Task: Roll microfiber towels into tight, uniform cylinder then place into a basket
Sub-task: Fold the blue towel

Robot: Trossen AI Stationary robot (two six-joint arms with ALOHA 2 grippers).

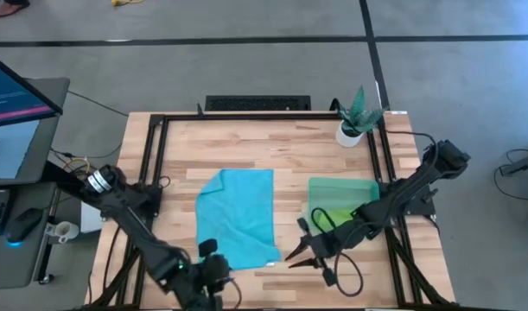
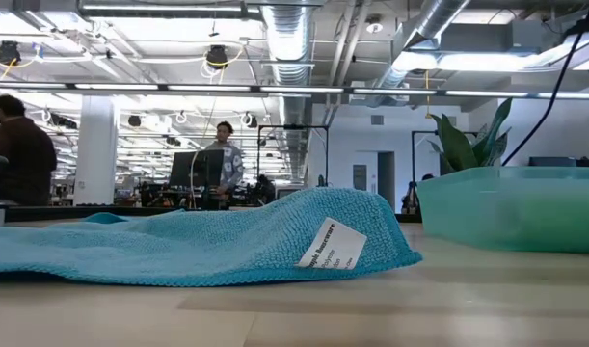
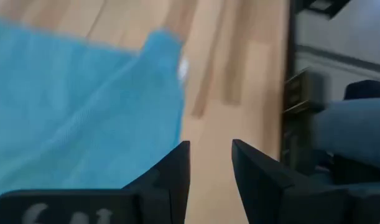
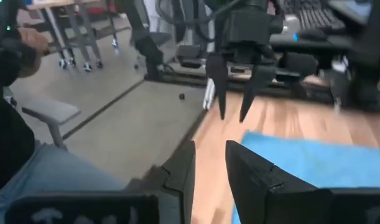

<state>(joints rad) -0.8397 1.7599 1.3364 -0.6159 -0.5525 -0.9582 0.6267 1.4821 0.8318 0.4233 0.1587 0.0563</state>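
Observation:
The turquoise towel lies spread and a little rumpled on the middle of the wooden table; its near corner with a white label rests on the wood. The green basket stands to its right, and a lime green cloth shows inside it. My left gripper hovers open above bare wood at the towel's near left corner, with nothing between its fingers. My right gripper is open and holds nothing, off the towel's near right corner; its arm crosses over the basket. No gripper shows in the low view.
A white plant pot stands at the far right corner. Black frame rails border the table. A keyboard lies beyond the far edge. A person's leg in jeans is close to the near edge. Other people stand far off in the room.

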